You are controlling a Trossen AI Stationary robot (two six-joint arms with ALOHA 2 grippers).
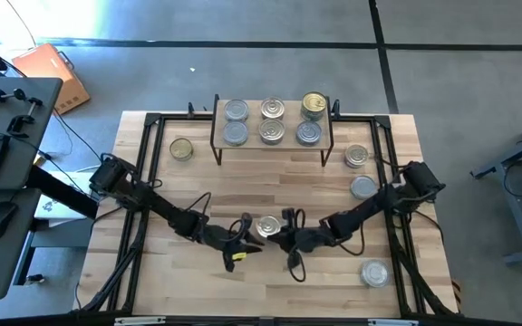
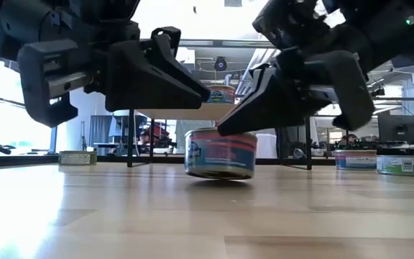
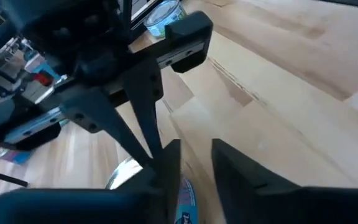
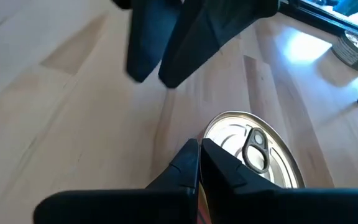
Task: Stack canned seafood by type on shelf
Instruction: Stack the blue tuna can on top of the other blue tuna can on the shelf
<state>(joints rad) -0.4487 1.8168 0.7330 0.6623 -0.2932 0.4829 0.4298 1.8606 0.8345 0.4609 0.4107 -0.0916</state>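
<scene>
- A short round metal tin with a pull-ring top and a blue-and-pink label (image 2: 220, 153) is held tilted just off the light wooden tabletop (image 1: 333, 290), well in front of the shelf.
- The left gripper (image 1: 246, 230) hovers just beside that tin, its 2 dark fingers (image 3: 241, 180) slightly apart.
- The right gripper (image 4: 199, 155) is at the tin's other side, fingers pressed together at its rim, holding the tin.
- The low light-wood shelf on black wire legs (image 1: 271, 122) carries 6 tins.
</scene>
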